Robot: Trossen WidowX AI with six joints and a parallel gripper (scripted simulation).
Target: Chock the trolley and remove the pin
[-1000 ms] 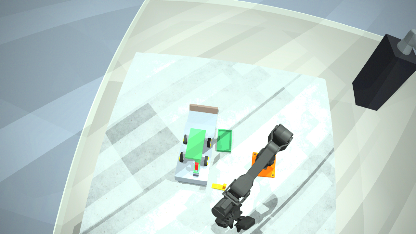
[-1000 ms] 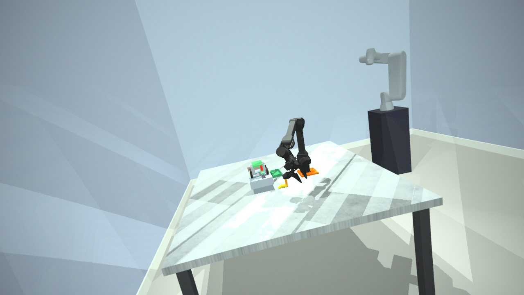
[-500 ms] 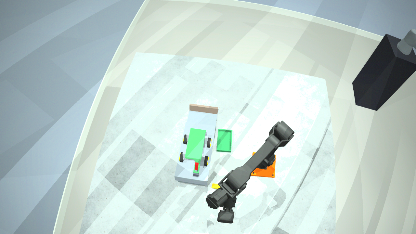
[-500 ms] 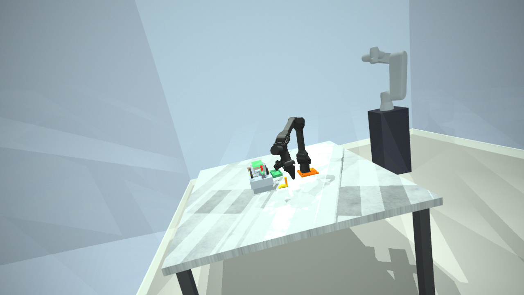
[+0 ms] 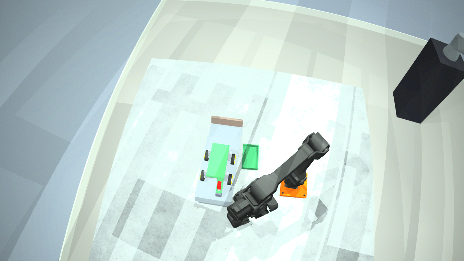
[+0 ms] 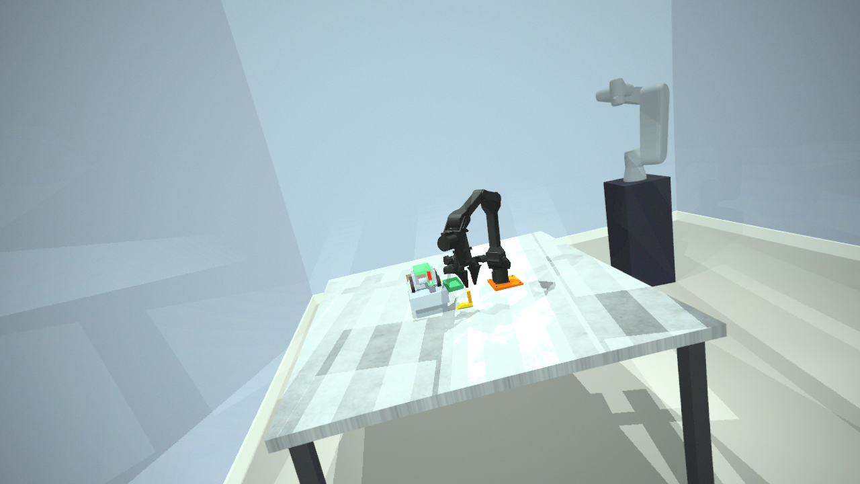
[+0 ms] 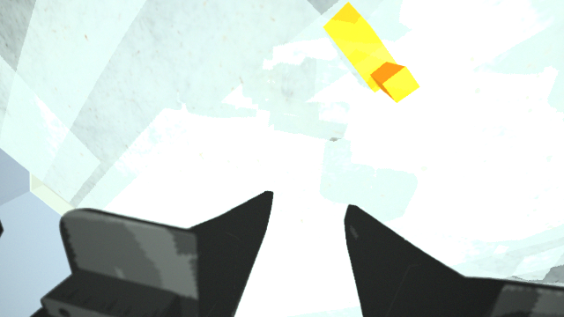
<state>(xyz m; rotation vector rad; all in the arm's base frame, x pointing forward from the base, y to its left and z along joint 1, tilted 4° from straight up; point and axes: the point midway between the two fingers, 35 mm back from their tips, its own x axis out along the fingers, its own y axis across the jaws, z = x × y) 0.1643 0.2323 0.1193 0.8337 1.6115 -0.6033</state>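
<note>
While apart, pincer (image 6: 471,285) (image 7: 308,205) partly open.

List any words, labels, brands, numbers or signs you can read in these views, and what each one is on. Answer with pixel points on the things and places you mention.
None readable: no lettering, number or sign shows on the trolley (image 5: 218,160) (image 6: 422,268), tray (image 5: 250,157) (image 6: 453,284), chock (image 6: 465,305) (image 7: 359,41) or arm (image 5: 275,177) (image 6: 492,231). Any tiny marking there would be too small to read.
</note>
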